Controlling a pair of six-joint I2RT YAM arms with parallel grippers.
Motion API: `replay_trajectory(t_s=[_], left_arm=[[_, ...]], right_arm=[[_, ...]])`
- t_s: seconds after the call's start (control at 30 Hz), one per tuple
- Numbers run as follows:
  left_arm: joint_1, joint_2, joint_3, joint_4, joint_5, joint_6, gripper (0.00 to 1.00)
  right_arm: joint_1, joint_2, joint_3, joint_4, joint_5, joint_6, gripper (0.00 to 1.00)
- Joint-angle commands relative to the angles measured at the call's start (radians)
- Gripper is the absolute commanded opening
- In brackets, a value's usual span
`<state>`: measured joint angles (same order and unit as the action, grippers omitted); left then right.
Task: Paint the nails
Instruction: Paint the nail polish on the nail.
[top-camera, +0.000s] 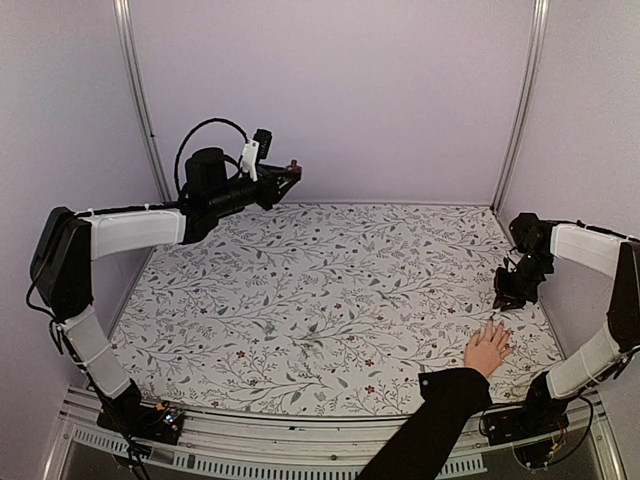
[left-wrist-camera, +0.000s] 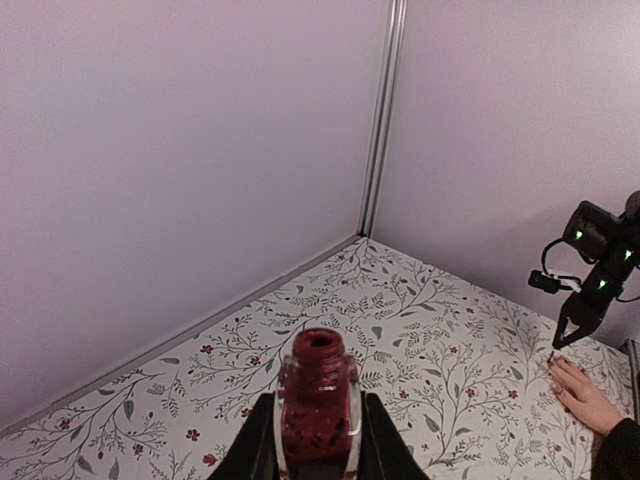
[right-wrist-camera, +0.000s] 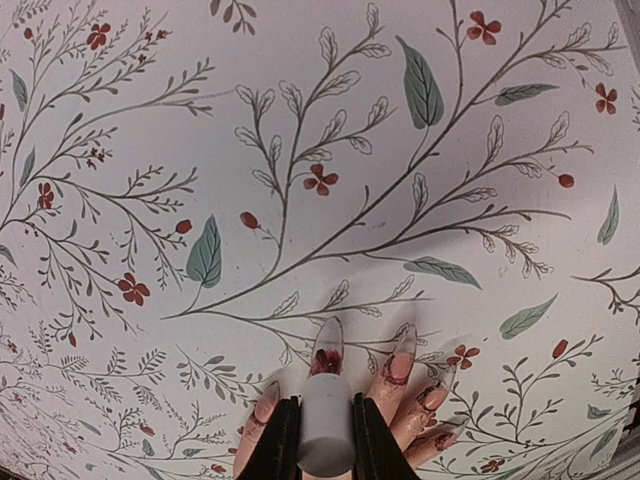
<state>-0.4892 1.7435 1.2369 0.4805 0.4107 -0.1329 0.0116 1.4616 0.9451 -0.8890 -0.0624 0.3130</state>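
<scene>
Nearest the arm bases, on the right side of the table (top-camera: 300, 300), a person's hand (top-camera: 488, 350) in a black sleeve (top-camera: 430, 420) lies flat, fingers spread and pointing away. The nails (right-wrist-camera: 327, 345) are long and pale. In the right wrist view the middle one carries a red patch near its base and its right-hand neighbour shows some red too. The one at the left looks bare or nearly so (hard to be sure at this angle).

Directly above the fingertips, the right gripper (right-wrist-camera: 326, 440) is clamped on a white cap (right-wrist-camera: 326, 425) and pointed down at the middle nail. The brush under the cap is hidden, so I cannot tell whether it touches.

The step in hand appears to be stroking polish along that nail. Doing it well calls for a light touch: draw the brush from base to tip along the nail's length, inside its edges and off the skin, then lift clear before shifting to the next finger. The hand may twitch, so slow moves are safer.

Far back on the left, raised above the table, the left gripper (left-wrist-camera: 318, 440) is closed on the sides of an uncapped dark-red bottle (left-wrist-camera: 320, 400). The bottle is upright and well apart from the hand, and it should be held level for the next dip.
</scene>
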Motion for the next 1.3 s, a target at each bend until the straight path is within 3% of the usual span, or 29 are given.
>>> replay_trajectory(t_s=[0.0, 1.27], left_arm=[[0.013, 0.012, 0.018, 0.016, 0.003, -0.007, 0.00], [0.014, 0.025, 0.026, 0.022, -0.003, -0.011, 0.00]], right_arm=[[-0.004, 0.006, -0.007, 0.009, 0.013, -0.009, 0.00], [-0.004, 0.042, 0.019, 0.030, 0.039, -0.002, 0.00]])
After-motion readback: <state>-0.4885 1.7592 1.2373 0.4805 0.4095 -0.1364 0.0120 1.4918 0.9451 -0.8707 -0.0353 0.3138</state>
